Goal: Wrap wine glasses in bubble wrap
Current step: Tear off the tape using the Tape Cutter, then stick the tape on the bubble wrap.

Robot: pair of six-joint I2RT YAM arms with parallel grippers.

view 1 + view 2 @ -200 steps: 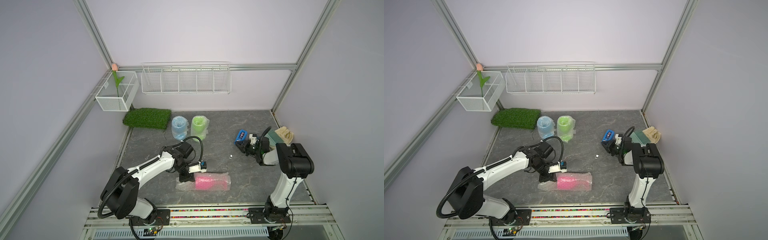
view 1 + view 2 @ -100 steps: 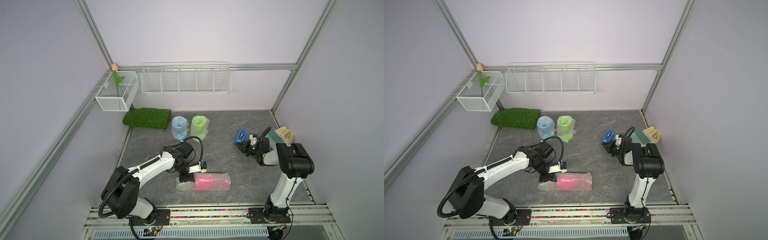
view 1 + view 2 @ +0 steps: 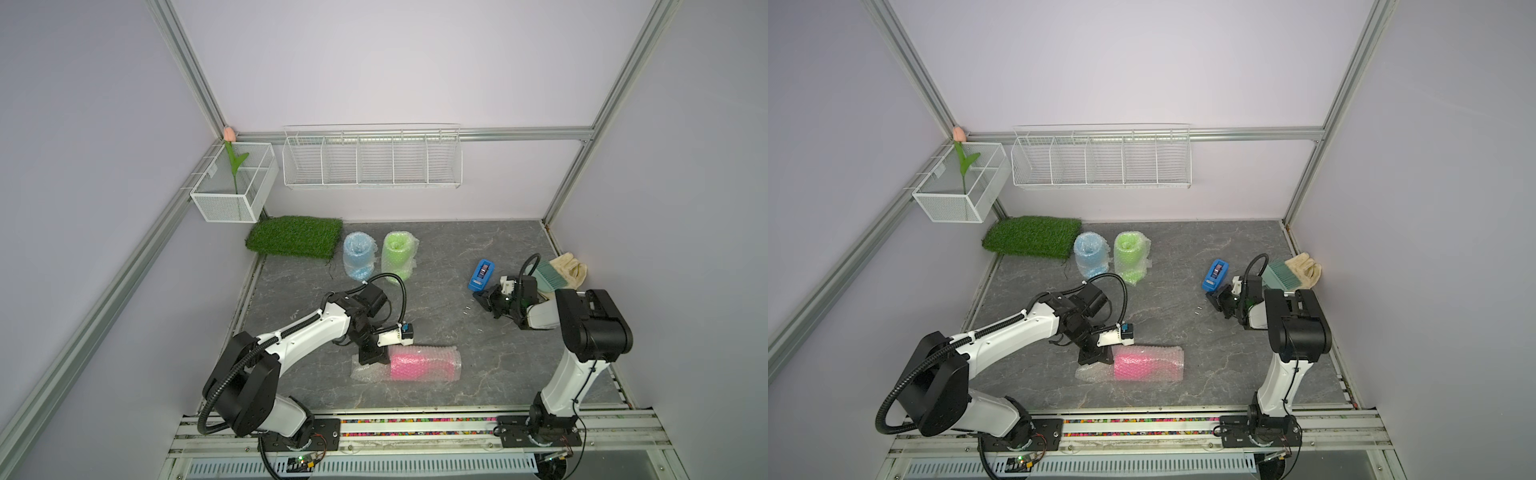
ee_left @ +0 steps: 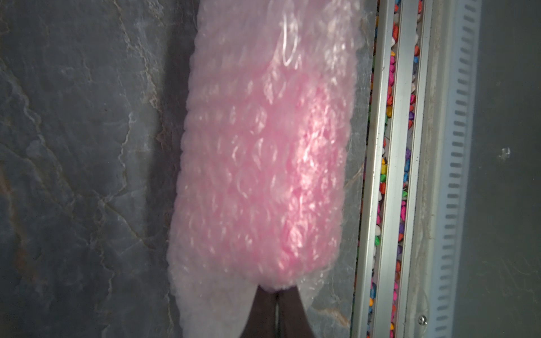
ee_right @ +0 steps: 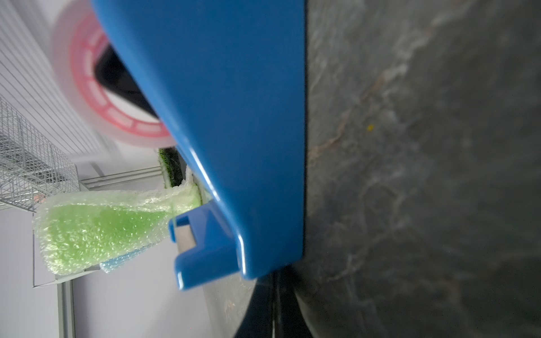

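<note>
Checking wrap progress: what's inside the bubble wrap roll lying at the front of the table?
A pink glass, lying on its side, shows through the bubble wrap. Its stem and foot cannot be made out through the layers.

Bubble-wrapped pink goblet (image 3: 419, 365) lies; blue goblet (image 3: 359, 257), green goblet (image 3: 399, 255) stand.

No legible text, brand, number or sign in any view. Small white tag (image 3: 212, 174) on the wire basket (image 3: 222, 208) by the left wall: too small to make out.
</note>
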